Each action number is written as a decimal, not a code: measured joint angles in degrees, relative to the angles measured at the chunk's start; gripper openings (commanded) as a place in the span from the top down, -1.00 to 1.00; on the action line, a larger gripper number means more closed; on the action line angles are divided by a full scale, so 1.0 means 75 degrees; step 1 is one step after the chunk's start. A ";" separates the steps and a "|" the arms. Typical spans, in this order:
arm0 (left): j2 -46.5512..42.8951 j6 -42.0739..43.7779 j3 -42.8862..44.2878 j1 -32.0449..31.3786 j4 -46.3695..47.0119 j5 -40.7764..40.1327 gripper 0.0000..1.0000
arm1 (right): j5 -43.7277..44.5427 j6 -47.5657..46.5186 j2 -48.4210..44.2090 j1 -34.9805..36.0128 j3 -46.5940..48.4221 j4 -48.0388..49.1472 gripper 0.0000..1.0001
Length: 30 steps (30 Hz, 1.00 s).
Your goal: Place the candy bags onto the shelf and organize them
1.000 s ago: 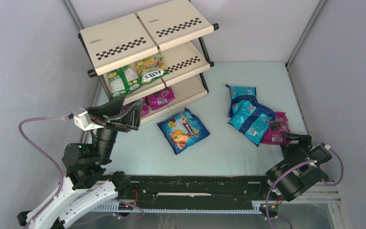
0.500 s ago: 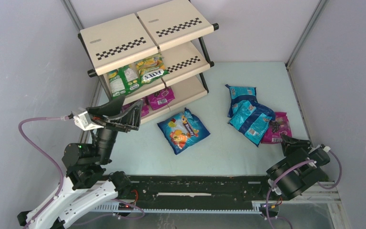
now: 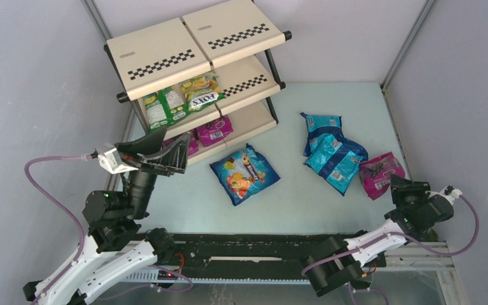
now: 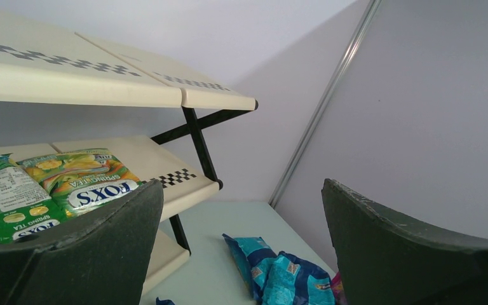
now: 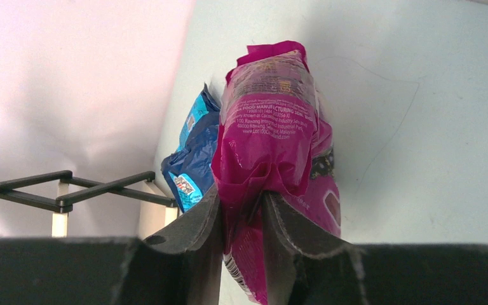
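Observation:
The shelf (image 3: 194, 47) stands at the back left. Green-yellow candy bags (image 3: 179, 100) lie on its middle tier and magenta ones (image 3: 215, 130) on the bottom tier. On the table lie a blue bag with orange fruit art (image 3: 244, 173) and two teal bags (image 3: 330, 151). My right gripper (image 3: 401, 185) is shut on a magenta bag (image 3: 381, 171) at the right side. In the right wrist view its fingers (image 5: 241, 210) pinch the crumpled magenta bag (image 5: 273, 121), which hangs off the table. My left gripper (image 3: 168, 145) is open and empty in front of the shelf.
Grey walls enclose the table on three sides, and the right wall is close to my right arm. In the left wrist view the green bag (image 4: 76, 184) sits on the shelf (image 4: 190, 98), with the teal bags (image 4: 279, 273) lying beyond. The black base rail (image 3: 248, 251) runs along the near edge.
My right gripper has shut on the magenta bag and pulled it right and up, away from the teal bags; the right arm has stretched out. The left arm has not moved.

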 measured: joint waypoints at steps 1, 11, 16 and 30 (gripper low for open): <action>0.0000 0.0000 0.0000 0.0000 0.0000 0.0000 -1.00 | -0.0012 -0.0085 -0.0096 -0.0058 0.0157 -0.0265 0.85; 0.0000 0.0000 0.0000 0.0000 0.0000 0.0000 -0.99 | 0.0012 -0.0810 -0.0679 -0.0035 0.1326 -0.1967 0.95; 0.0003 0.0000 0.0000 0.0006 0.0000 0.0000 -1.00 | 0.0006 -0.0737 -0.0635 0.0108 0.1361 -0.2224 0.95; 0.0044 -0.0003 0.0000 0.0026 0.0000 0.0006 -1.00 | 0.1040 -0.0597 -0.0539 0.3861 0.4677 -0.2900 0.95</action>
